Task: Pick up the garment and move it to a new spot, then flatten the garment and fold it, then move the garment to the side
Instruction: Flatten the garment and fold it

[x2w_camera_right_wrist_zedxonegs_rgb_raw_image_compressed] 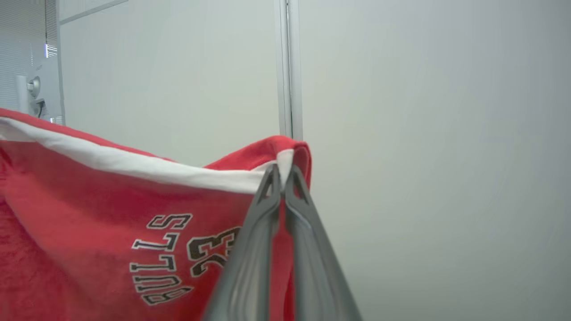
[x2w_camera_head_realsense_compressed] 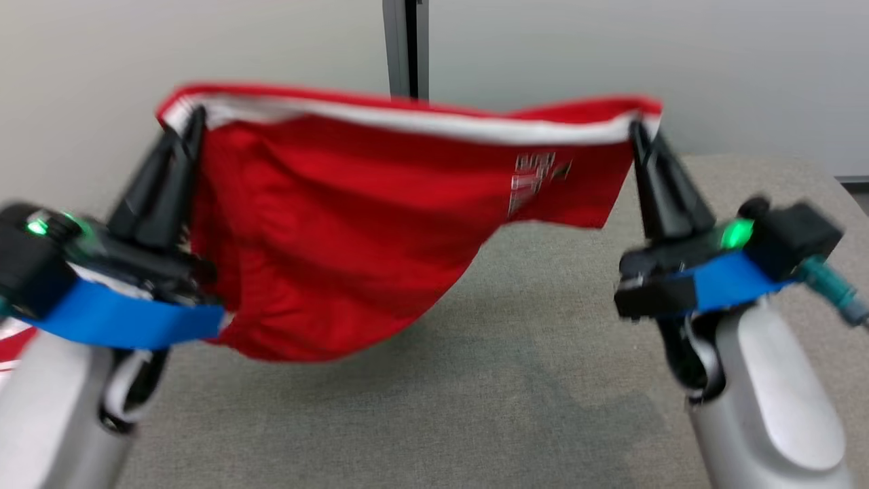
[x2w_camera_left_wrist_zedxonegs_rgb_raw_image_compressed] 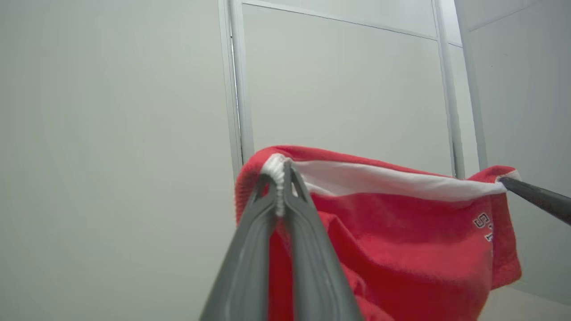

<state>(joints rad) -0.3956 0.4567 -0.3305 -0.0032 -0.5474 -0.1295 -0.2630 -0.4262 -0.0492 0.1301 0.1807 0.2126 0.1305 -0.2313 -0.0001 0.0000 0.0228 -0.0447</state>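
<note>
The red garment (x2w_camera_head_realsense_compressed: 353,224) is hanging in the air, stretched between both arms above the grey fabric-covered surface (x2w_camera_head_realsense_compressed: 516,353). The left end effector (x2w_camera_head_realsense_compressed: 183,129) is clamping one upper corner, its two dark fingers pressed together on the white edge band (x2w_camera_head_realsense_compressed: 407,122). The right end effector (x2w_camera_head_realsense_compressed: 638,132) is clamping the opposite upper corner in the same way, fingers pointing up. The band is running roughly level between the two grips, sagging slightly near the middle. The cloth is drooping lowest towards the left arm. Black-and-white lettering (x2w_camera_right_wrist_zedxonegs_rgb_raw_image_compressed: 169,254) is showing near the right grip. The head view is blurred, so contact between the lowest fold and the surface cannot be confirmed. A pale wall with a vertical grey post (x2w_camera_head_realsense_compressed: 406,47) is standing behind.
</note>
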